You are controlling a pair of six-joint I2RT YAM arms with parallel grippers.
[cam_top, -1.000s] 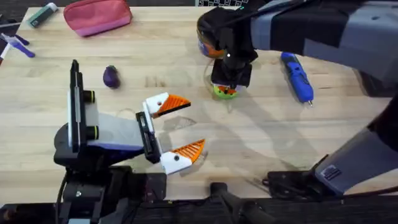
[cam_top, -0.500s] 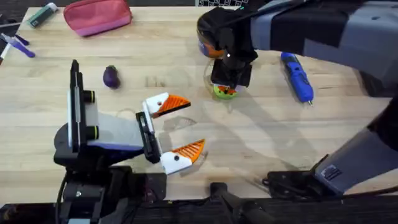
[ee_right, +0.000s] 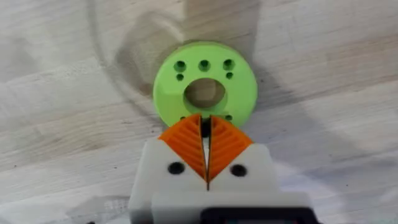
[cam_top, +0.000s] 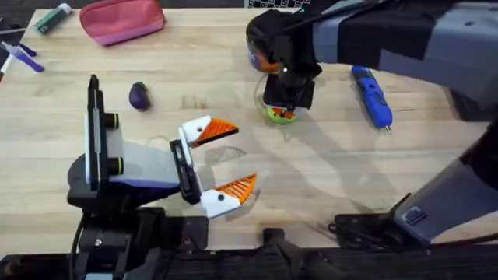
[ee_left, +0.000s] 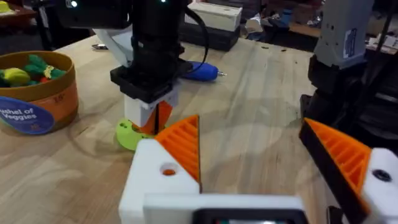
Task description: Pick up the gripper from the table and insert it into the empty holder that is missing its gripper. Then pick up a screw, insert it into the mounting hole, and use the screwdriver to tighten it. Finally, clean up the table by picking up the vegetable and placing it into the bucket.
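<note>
Right tool (ee_right: 205, 146) clenched over green disc (ee_right: 205, 81); left tool (cam_top: 224, 159) released.

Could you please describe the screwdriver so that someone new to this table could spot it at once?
Look at the far right part of the wooden table, inside the bend of the right arm. The screwdriver lies there: blue, pen-shaped, with a thin metal tip, and nothing else there is blue.
</note>
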